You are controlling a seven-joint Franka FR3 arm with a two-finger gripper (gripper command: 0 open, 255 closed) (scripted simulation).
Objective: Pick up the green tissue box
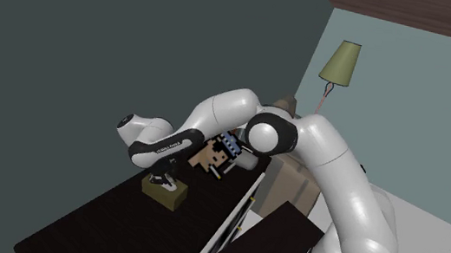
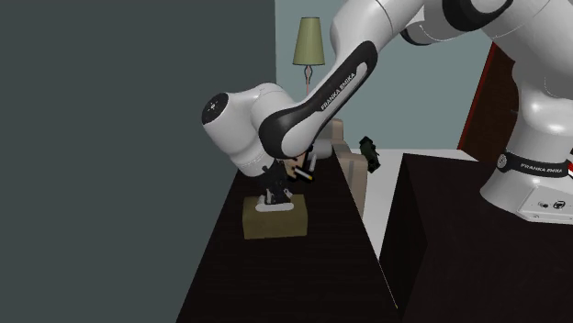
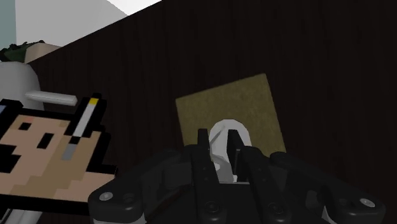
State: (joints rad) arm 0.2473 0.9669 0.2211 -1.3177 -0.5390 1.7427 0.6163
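Observation:
The olive-green tissue box [image 1: 165, 194] [image 2: 275, 222] [image 3: 254, 105] lies flat on the dark wooden table [image 1: 89, 232] [image 2: 275, 284], near the wall. A white tissue [image 3: 222, 135] sticks up from its top. My black gripper [image 1: 161, 180] [image 2: 274, 204] [image 3: 218, 145] comes straight down onto the middle of the box. Its two fingers stand close together and clasp the white tissue between them. The box rests on the table.
A blocky pixel-art face figure with a cigarette [image 1: 214, 155] [image 3: 44, 153] stands just beside the box, further along the table. Behind it are a beige cabinet [image 1: 295, 186] and a green-shaded lamp [image 1: 342, 63] [image 2: 308, 41]. The dark wall [image 1: 93, 45] runs along the table's far side.

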